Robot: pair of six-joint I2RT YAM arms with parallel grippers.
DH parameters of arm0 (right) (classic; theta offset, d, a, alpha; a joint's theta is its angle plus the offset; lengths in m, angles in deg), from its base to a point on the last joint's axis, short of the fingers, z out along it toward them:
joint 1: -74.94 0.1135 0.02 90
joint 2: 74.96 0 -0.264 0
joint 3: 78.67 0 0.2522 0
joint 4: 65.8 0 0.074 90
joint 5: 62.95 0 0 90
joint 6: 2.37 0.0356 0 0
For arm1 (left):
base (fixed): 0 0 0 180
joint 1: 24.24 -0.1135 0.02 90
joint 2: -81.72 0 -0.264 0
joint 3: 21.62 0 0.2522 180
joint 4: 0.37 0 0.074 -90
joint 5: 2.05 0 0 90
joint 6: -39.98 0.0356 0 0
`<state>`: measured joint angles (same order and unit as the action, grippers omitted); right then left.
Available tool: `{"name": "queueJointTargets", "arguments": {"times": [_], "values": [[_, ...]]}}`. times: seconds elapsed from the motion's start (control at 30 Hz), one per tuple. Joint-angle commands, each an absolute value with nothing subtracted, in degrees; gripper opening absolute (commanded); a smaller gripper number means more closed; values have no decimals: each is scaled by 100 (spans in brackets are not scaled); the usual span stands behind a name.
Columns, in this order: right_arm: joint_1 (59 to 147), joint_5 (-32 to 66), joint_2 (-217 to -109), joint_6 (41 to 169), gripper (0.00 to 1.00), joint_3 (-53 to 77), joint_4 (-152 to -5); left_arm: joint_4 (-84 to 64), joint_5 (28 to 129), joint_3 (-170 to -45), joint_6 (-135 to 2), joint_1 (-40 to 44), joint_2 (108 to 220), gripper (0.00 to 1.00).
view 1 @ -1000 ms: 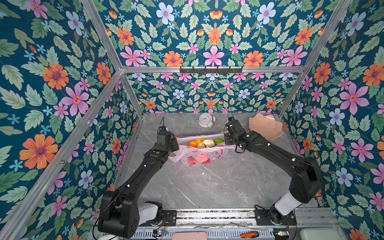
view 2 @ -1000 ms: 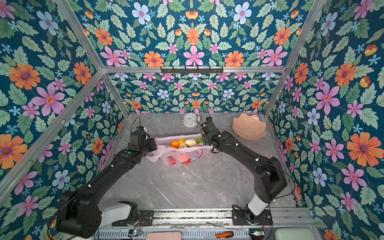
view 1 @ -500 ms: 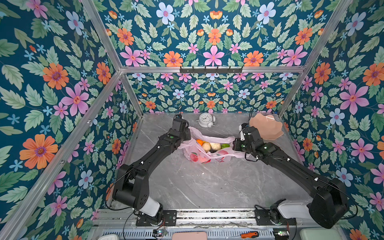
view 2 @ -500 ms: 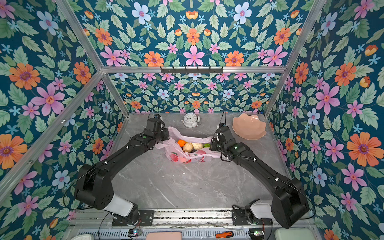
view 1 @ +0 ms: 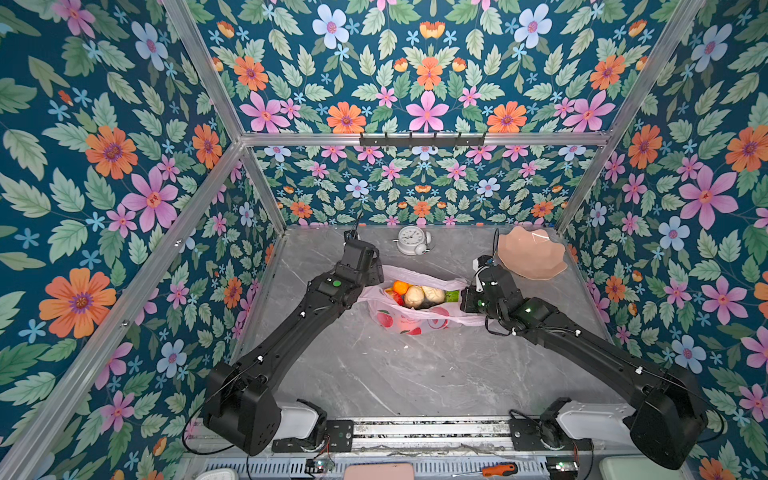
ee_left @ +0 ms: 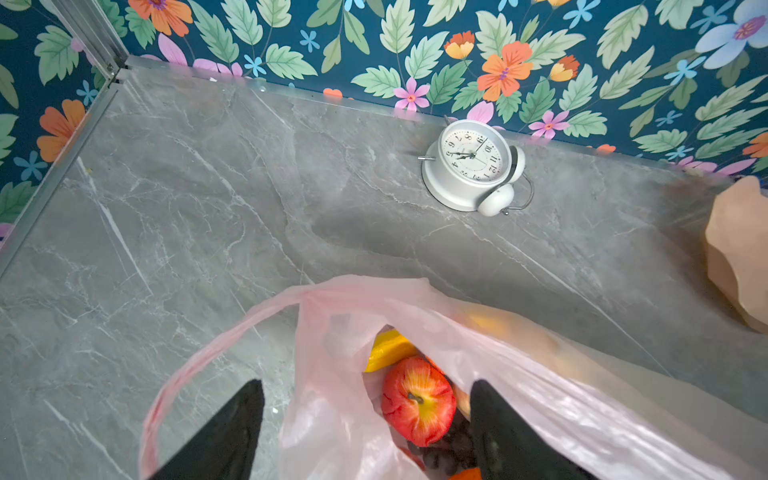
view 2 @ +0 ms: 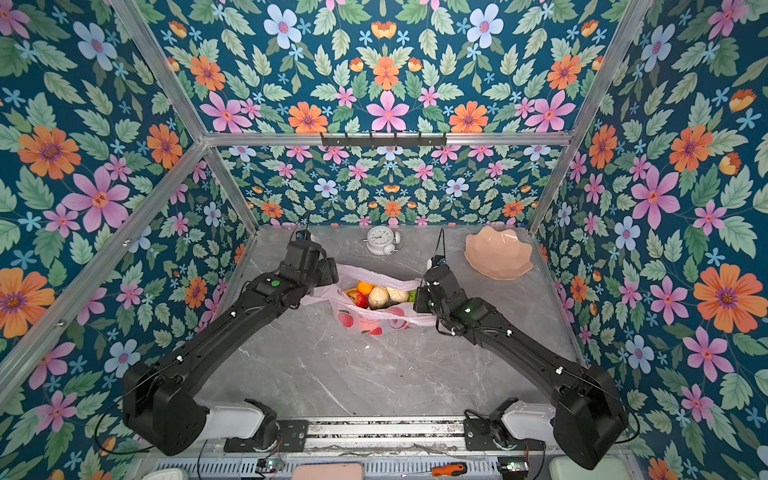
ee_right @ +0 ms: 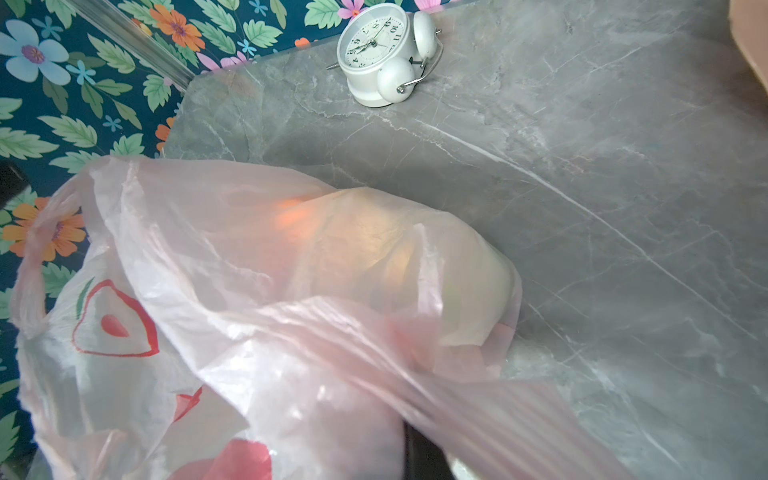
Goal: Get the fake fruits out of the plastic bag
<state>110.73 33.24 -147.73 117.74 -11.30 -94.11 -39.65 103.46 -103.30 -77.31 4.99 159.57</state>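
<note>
The pink plastic bag (view 1: 411, 322) (view 2: 374, 322) lies on the grey table with its mouth open. Fake fruits show inside in both top views: an orange (view 1: 401, 286), two cream fruits (view 1: 415, 296), a green one (view 1: 452, 296) and a red apple (view 2: 357, 297). My left gripper (ee_left: 365, 384) is open at the bag's left end. Loose bag film, the apple (ee_left: 417, 401), a yellow banana (ee_left: 388, 349) and dark grapes (ee_left: 449, 453) lie between its fingers. My right gripper (view 1: 465, 299) is shut on the bag's right edge, and stretched film (ee_right: 291, 332) hides most of it.
A white alarm clock (view 1: 412, 241) lies on its back near the rear wall. A peach scalloped dish (view 1: 532, 253) sits at the back right, just behind my right wrist. Flowered walls close in three sides. An orange screwdriver (view 1: 496, 469) lies on the front rail.
Both arms carried the bag a little to the right. My left gripper then opened and let go of the left handle, and that end sagged. The right gripper kept its hold.
</note>
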Motion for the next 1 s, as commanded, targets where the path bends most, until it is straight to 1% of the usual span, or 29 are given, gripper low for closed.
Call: {"name": "queueJointTargets", "arguments": {"times": [0.0, 0.13, 0.3, 0.37, 0.43, 0.47, 0.5, 0.53, 0.57, 0.6, 0.67, 0.7, 0.73, 0.8, 0.9, 0.97], "values": [[11123, 3610, -14778, 11698, 0, -1138, -9253, -4407, 10690, -10446, -8059, 589, 16050, 81], [11132, 3649, -14690, 11723, 0, -1205, -9230, -4492, 10741, -10328, -8377, 613, 16236, 81], [11153, 3636, -14651, 11730, 0, -1261, -9189, -3712, 9919, -9843, -8624, 687, 16344, 82], [11159, 3620, -14669, 11733, 0, -1269, -9178, -3582, 9841, -9746, -8715, 694, 16473, 82], [11160, 3610, -14677, 11753, 0, -1277, -9135, -3483, 9833, -9655, -8758, 687, 16588, 79], [11166, 3635, -14692, 11796, 0, -1268, -9145, -3442, 9835, -9601, -8764, 687, 16609, 75], [11152, 3663, -14702, 11889, 0, -1245, -9217, -3394, 9850, -9526, -8756, 678, 16620, 69], [11113, 3676, -14695, 11955, 0, -1234, -9263, -3330, 9871, -9408, -8728, 653, 16611, 60], [11042, 3596, -14679, 12034, 0, -1241, -9266, -3285, 9918, -9293, -8697, 618, 16589, 51], [10881, 3385, -14641, 12151, 0, -1296, -9194, -3205, 9929, -9117, -8654, 530, 16539, 37], [10428, 2755, -14551, 12472, 0, -1530, -8852, -2915, 9801, -8631, -8577, 177, 16344, 12], [10179, 2413, -14521, 12620, 0, -1656, -8619, -2649, 9608, -8312, -8517, -60, 16192, 3], [9991, 2129, -14520, 12724, 0, -1739, -8454, -2390, 9419, -7975, -8465, -269, 16014, 0], [9791, 1811, -14554, 12785, 0, -1781, -8257, -1944, 9212, -7403, -8353, -497, 15633, 0], [9787, 1629, -14677, 12760, 0, -1700, -8083, -1579, 8965, -7007, -8172, -467, 15246, 0], [9787, 1508, -14821, 12809, 0, -1649, -7964, -1445, 8857, -6921, -8106, -297, 15133, 0]]}}
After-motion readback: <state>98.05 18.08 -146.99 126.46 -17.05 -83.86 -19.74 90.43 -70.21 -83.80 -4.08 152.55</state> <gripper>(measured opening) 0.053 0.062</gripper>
